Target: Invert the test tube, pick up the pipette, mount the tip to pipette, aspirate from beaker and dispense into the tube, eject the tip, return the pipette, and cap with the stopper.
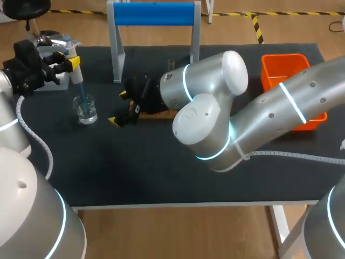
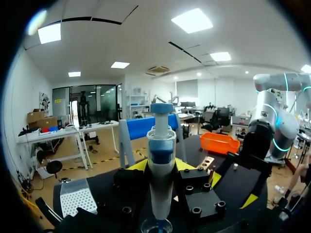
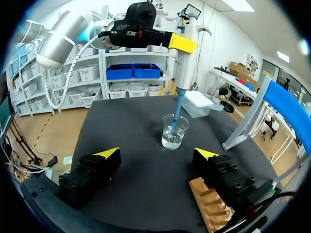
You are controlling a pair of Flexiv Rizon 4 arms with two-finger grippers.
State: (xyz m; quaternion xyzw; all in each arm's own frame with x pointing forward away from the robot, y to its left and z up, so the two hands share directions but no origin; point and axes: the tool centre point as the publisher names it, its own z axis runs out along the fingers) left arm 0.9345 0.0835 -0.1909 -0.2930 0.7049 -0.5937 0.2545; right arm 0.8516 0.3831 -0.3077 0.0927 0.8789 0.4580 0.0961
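Right wrist view first: my right gripper [image 3: 156,153] hangs low over the dark mat with its fingers wide apart, holding nothing. A wooden rack [image 3: 209,201] lies just beside one finger. Ahead of it stands the glass beaker [image 3: 174,131] with a little clear liquid in the bottom, and the blue tip [image 3: 176,109] dips down into it. Above that, my left gripper [image 3: 181,44] is clamped on the upright pipette [image 3: 183,68], high on its body. I judge the pipette light and stiff but smooth plastic, so a square grip on the body suits it. The beaker looks thin, fragile and easy to tip, so the tip must not drag against its wall.
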